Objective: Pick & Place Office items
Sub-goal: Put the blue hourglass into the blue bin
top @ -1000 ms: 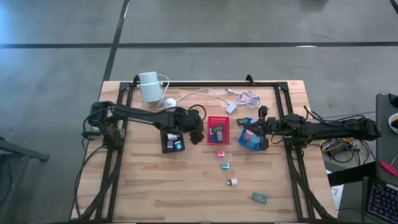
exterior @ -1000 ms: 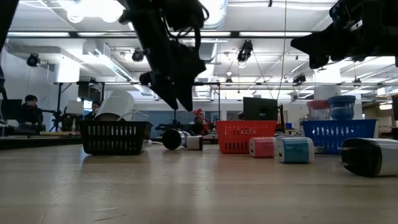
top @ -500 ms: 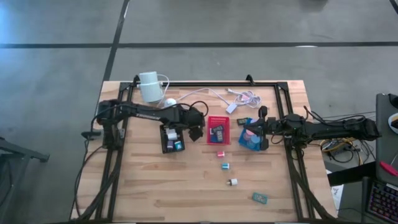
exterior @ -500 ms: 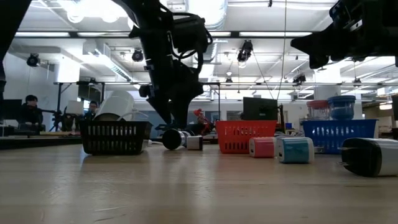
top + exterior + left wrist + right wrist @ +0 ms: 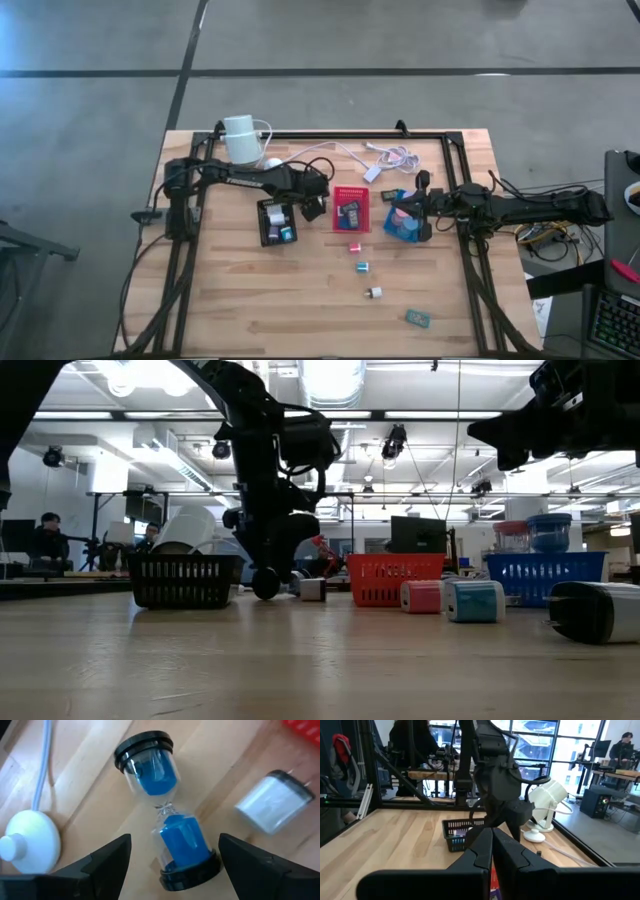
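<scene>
Left gripper [image 5: 170,852] spread wide, low over table between black tray [image 5: 274,222] and red tray [image 5: 351,209], straddling blue sand timer [image 5: 167,817] lying on wood, not gripping it; white charger block [image 5: 275,800] beside timer. Right gripper [image 5: 404,214] clenched, empty, above blue tray [image 5: 392,228]

Two black jointed arms [image 5: 250,180] with looping cables and wedge-shaped fingers [image 5: 100,865].

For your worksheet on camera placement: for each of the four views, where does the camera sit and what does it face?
High: overhead, straight down; both arms, black tray.
Low: table height, facing the room; left arm, black tray.
Left wrist: open left end effector over a blue sand timer, white charger beside.
Right wrist: shut right end effector, facing the left arm.
Shared: the black tray.
</scene>
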Available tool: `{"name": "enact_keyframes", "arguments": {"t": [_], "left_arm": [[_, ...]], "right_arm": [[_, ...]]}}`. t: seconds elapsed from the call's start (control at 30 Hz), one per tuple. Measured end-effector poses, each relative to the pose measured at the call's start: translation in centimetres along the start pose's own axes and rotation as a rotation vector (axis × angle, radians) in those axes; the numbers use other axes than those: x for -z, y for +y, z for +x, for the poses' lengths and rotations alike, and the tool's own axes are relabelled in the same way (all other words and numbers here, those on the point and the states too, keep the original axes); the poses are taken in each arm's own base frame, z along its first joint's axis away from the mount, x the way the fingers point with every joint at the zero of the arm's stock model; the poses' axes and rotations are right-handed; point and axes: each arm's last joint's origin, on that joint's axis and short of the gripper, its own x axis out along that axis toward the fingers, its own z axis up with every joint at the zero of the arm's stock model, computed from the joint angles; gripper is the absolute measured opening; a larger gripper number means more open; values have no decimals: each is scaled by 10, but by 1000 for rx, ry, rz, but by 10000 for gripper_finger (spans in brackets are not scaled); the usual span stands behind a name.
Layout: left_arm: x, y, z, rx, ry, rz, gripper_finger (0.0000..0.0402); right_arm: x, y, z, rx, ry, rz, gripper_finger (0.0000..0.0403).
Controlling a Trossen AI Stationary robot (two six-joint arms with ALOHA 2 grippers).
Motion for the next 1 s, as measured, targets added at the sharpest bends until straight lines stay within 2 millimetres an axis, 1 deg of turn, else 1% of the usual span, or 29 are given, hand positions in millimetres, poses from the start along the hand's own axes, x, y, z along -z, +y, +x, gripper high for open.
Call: {"name": "enact_keyframes", "arguments": {"t": [0.27, 0.43, 0.63, 0.77, 1.0], "left_arm": [[-5, 23, 8, -14, 59, -33, 303], [-7, 28, 11, 38, 83, -23, 303], [-8, 32, 12, 56, 94, -7, 301], [-7, 35, 15, 55, 106, -6, 284], [-3, 39, 21, 52, 108, 1, 237]], "right_arm": [[1, 0, 0, 0, 6, 0, 8], [1, 0, 0, 1, 6, -1, 8], [1, 0, 0, 1, 7, -3, 8], [1, 0, 0, 1, 9, -7, 8], [1, 0, 0, 1, 8, -6, 8]]}}
